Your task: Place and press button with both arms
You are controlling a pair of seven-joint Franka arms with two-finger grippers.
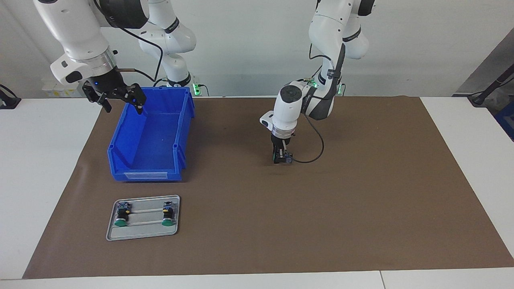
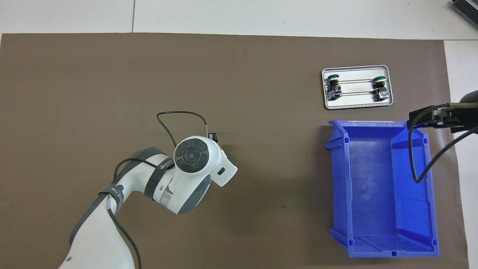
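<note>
Facing view: left gripper (image 1: 282, 157) down at the brown mat (image 1: 361, 192), fingers around a button (image 1: 276, 157), grip uncertain. Right gripper (image 1: 122, 101) spread wide over blue bin (image 1: 150, 136).

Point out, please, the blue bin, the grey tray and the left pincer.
Blue bin (image 1: 138, 174): facing view, on its front wall.
Grey tray (image 1: 145, 230): facing view, on its bare floor.
Left pincer (image 1: 282, 157): facing view, between its fingertips, low over the brown mat.
</note>
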